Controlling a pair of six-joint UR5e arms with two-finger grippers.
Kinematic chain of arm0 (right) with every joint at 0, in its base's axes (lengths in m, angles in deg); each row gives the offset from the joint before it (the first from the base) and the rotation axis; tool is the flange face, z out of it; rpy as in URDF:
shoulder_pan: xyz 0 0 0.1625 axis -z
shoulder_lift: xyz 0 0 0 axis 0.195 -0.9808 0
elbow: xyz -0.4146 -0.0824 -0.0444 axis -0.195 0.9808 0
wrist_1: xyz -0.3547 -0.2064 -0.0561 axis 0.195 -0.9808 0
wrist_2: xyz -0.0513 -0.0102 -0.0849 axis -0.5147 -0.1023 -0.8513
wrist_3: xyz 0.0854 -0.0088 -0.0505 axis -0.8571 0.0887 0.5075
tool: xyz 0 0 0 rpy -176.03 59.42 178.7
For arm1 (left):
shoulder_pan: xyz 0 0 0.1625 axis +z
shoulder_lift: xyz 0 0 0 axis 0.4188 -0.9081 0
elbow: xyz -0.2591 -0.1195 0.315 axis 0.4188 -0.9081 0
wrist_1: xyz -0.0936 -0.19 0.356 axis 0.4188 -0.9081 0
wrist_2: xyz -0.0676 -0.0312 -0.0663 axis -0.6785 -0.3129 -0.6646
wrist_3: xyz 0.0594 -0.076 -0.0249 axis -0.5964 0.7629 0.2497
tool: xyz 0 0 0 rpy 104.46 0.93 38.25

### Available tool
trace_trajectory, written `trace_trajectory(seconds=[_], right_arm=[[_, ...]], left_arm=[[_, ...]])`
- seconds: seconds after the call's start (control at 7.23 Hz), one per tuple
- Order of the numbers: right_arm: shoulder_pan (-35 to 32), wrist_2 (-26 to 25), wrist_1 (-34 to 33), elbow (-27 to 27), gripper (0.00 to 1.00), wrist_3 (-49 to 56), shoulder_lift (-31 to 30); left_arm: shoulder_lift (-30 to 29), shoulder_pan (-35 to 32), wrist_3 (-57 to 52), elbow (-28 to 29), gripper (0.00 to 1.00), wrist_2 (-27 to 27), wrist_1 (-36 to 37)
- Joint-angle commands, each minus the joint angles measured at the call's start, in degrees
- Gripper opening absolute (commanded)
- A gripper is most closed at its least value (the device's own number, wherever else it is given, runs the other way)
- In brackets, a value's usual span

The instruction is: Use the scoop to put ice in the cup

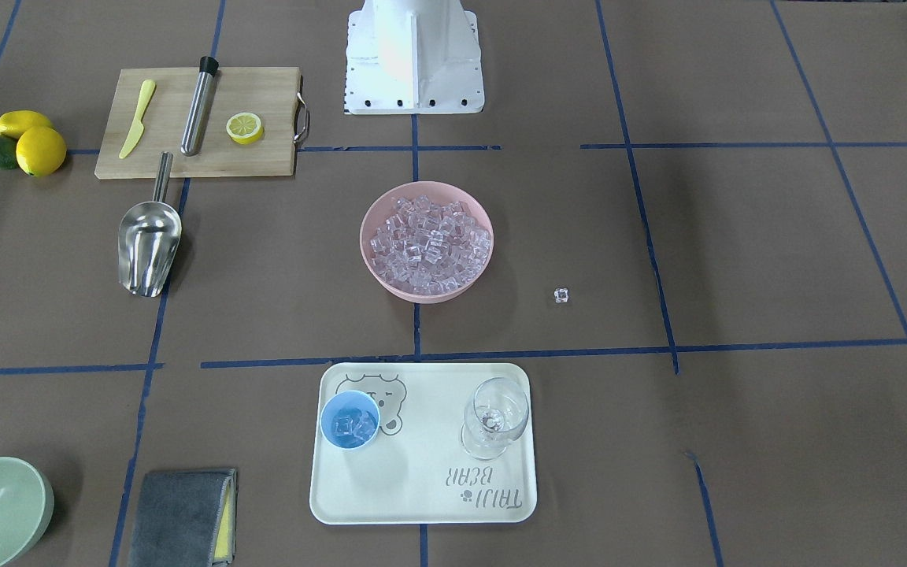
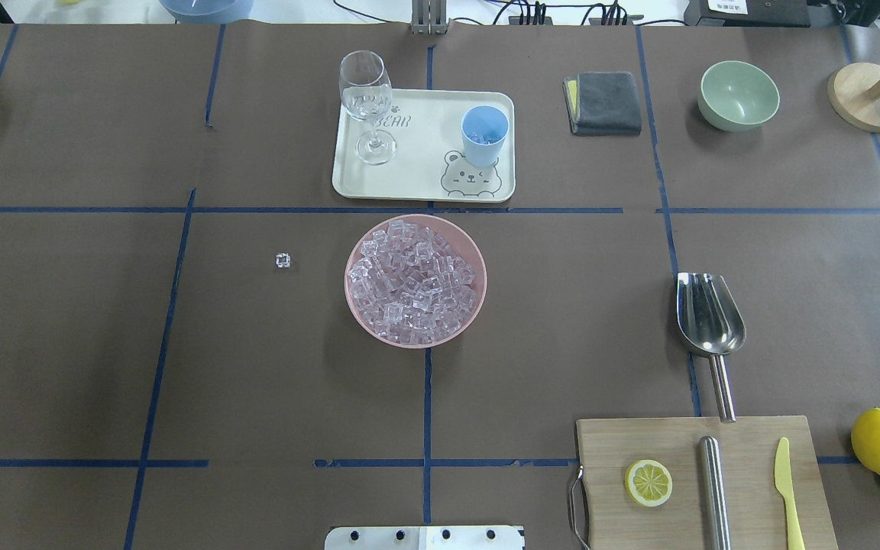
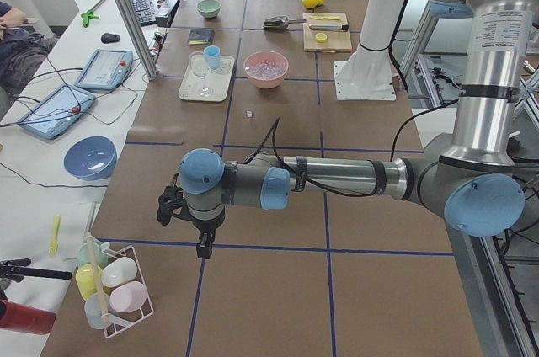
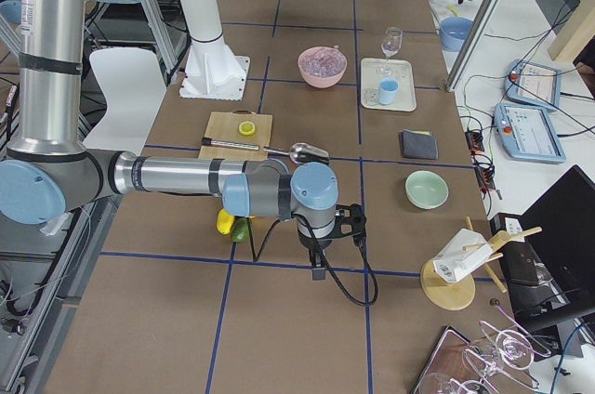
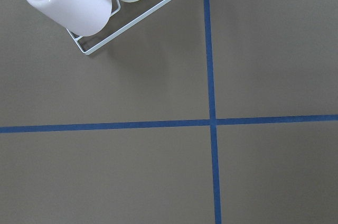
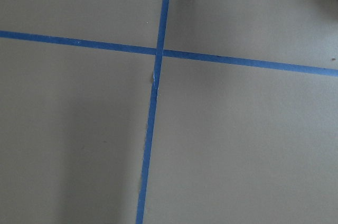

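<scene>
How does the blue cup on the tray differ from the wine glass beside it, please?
The cup is opaque light blue; the wine glass is clear. The cup is short and stemless; the wine glass is taller, on a stem. The cup stands by the bear drawing, the wine glass near the lettering. Both stand upright on the cream tray.

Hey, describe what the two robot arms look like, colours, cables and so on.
Both the left arm and right arm are silver metal tubes joined by grey housings with round light-blue caps. A black cable loops off each forearm near the wrist. The left gripper and right gripper look black; finer detail is too small to tell.
</scene>
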Motion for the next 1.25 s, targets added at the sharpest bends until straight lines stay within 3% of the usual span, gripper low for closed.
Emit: trace_trajectory(seconds=[0.0,1.11], right_arm=[[0.1,0.14,0.03,0.06,1.0,-0.19,-0.04],[2.3,0.23,0.21,-0.02,1.0,-3.53,-0.21]], left_arm=[[0.4,2.01,-0.05,-0.19,1.0,-0.02,-0.08],[0.4,2.27,-0.05,-0.72,1.0,-0.73,0.27]])
